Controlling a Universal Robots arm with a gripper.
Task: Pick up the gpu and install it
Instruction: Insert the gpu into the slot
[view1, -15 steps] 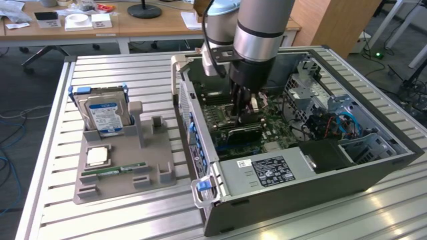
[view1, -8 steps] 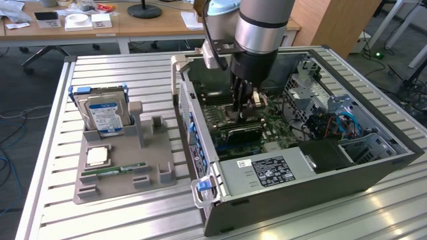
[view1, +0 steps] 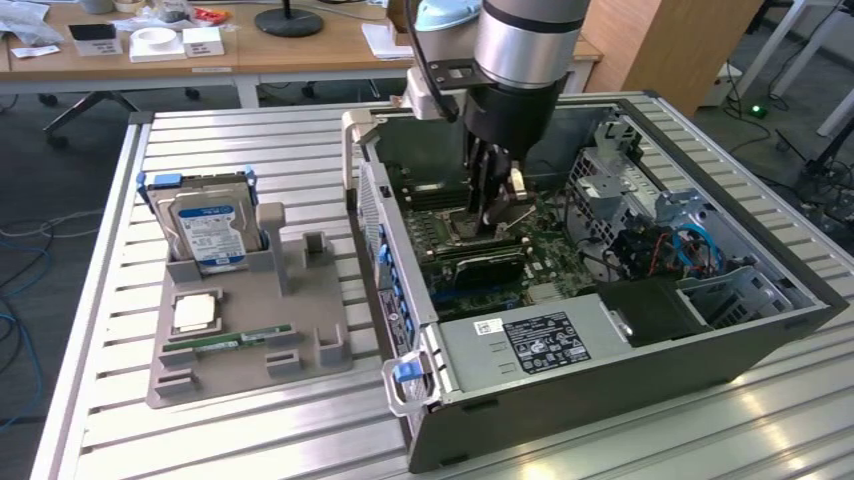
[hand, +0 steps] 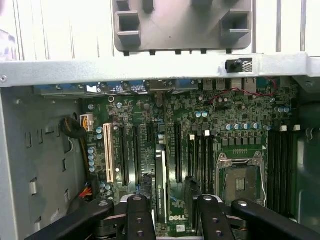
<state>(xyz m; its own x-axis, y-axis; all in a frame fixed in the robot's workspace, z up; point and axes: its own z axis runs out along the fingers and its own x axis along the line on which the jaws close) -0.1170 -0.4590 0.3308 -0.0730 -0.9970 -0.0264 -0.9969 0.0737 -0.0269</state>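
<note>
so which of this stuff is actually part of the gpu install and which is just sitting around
Part of the job:
- gpu, edge-on below the open fingers in a motherboard slot
- gripper, reaching into the case
- open computer case
- motherboard

Just lying about:
- hard drive, upright in the grey holder
- grey parts tray
- green memory stick on the tray

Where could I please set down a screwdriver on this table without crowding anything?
Bare slats lie between the grey holder and the table's near edge, and behind the hard drive. It is crowded inside the PC case, where the gripper stands over the gpu.
</note>
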